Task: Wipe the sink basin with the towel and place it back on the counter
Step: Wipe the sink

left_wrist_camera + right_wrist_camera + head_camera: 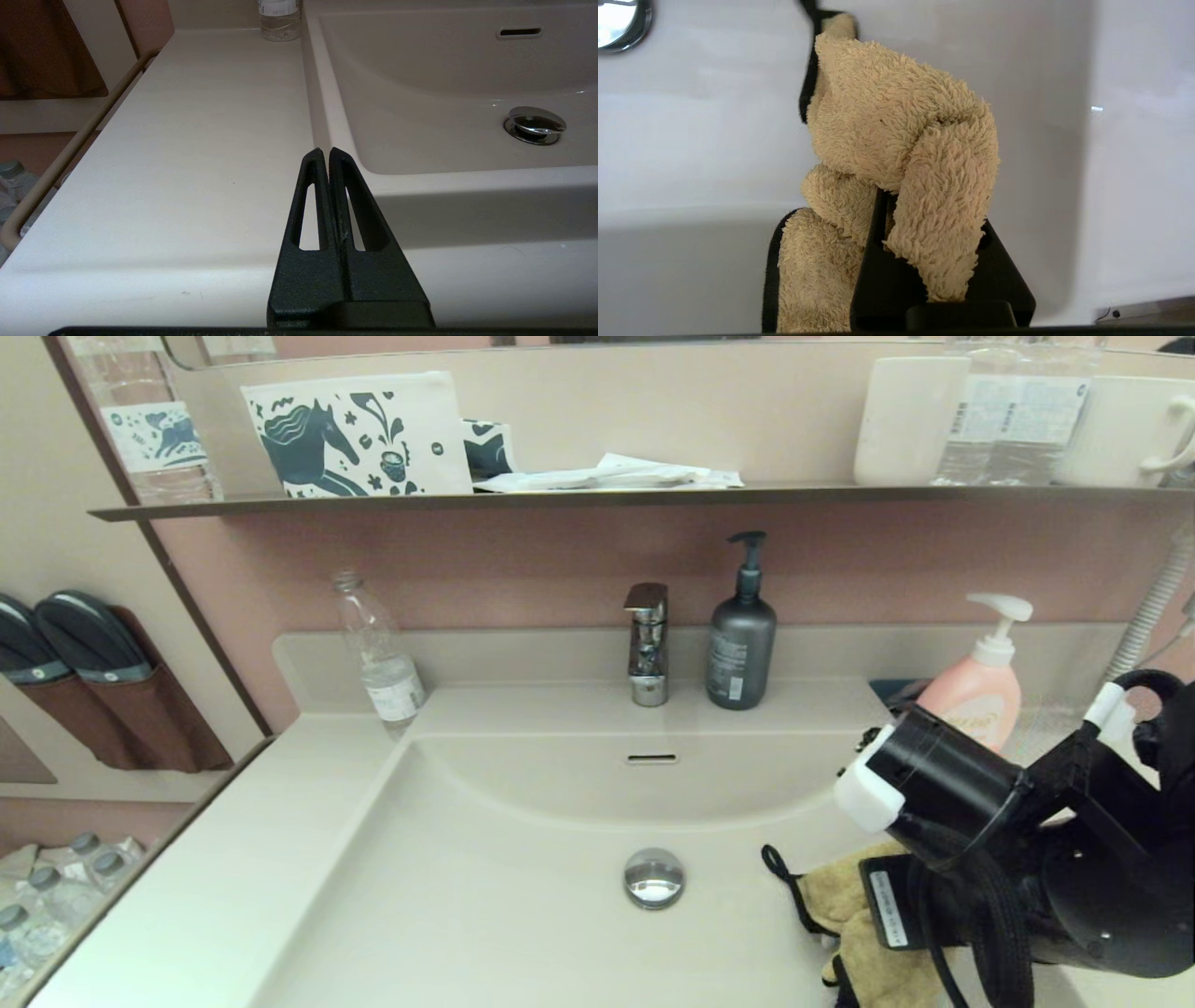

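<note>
The right tool (924, 242) is clamped on the bunched towel (896, 121) (black edging showing) inside the sink basin (485, 896), right of the drain plug (653, 877); the left tool (327, 158) rests pressed together over the surface (187, 163).

The light is soft and even, and it seems to come from above, with a warm tone on the counter (233, 859). The drain plug (653, 877) shows a bright reflection. In the left wrist view a small glare lies on the basin (444, 107) near the plug, and a grey shadow band runs under its front rim. In the right wrist view the towel (896, 135) is sharp, while the basin behind it looks paler and cooler, with shadow along one side. The shelf (597, 497) bends slightly in the head view.
</note>
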